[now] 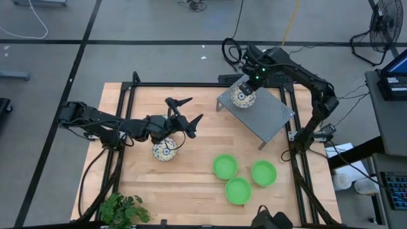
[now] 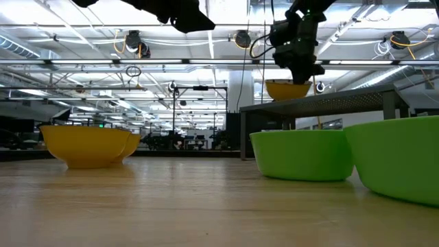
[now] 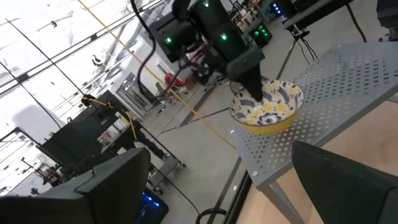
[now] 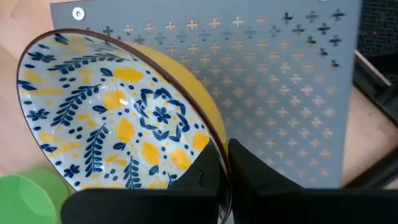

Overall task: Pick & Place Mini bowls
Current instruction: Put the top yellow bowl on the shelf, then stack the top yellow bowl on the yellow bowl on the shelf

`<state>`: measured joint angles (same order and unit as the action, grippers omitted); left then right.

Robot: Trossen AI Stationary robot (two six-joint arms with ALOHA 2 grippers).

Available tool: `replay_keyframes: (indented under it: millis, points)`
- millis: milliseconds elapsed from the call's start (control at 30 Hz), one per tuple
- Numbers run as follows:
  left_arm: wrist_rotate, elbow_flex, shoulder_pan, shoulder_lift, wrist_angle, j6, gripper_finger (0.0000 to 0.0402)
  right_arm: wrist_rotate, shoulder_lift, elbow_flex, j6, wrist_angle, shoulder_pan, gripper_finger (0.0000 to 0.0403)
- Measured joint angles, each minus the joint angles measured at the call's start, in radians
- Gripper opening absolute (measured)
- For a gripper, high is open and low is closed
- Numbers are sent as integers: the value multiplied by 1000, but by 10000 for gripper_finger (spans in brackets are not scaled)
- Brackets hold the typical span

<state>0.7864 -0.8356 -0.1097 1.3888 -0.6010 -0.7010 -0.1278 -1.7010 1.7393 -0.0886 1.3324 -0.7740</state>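
- The right gripper (image 1: 244, 89) is clamped on the rim of a floral mini bowl (image 1: 242, 97), held on the grey perforated rack (image 1: 270, 117).
- The left gripper (image 1: 187, 114), fingers apart, is noted nearer the floral bowls on the worktop (image 1: 165, 150), at its 7 o'clock.

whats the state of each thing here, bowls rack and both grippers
right gripper: shut on the rim of a floral bowl, over the rack
rack: upright on the table
left gripper: jaws open, holding nothing, above the table
floral bowls on the table: upright; the low view shows two here, close together
green bowls: three, upright, empty
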Motion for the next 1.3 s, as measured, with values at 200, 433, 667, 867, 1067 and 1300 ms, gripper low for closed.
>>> replay_keyframes:
  millis: [200,433,667,867,1067,1300]
  points:
    - [0,0,0,0,0,0,390,-4,1,-21,7,-25,1,3]
    - [0,0,0,0,0,0,390,-1,1,-21,4,-70,1,37]
    - [1,0,0,0,0,0,390,1,1,-21,4,-70,3,65]
    - [1,0,0,0,0,0,390,3,1,-21,-3,-71,3,77]
    - [1,0,0,0,0,-1,390,117,1,-21,-1,-69,3,90]
    - [1,0,0,0,0,-1,390,129,41,-21,8,-76,3,106]
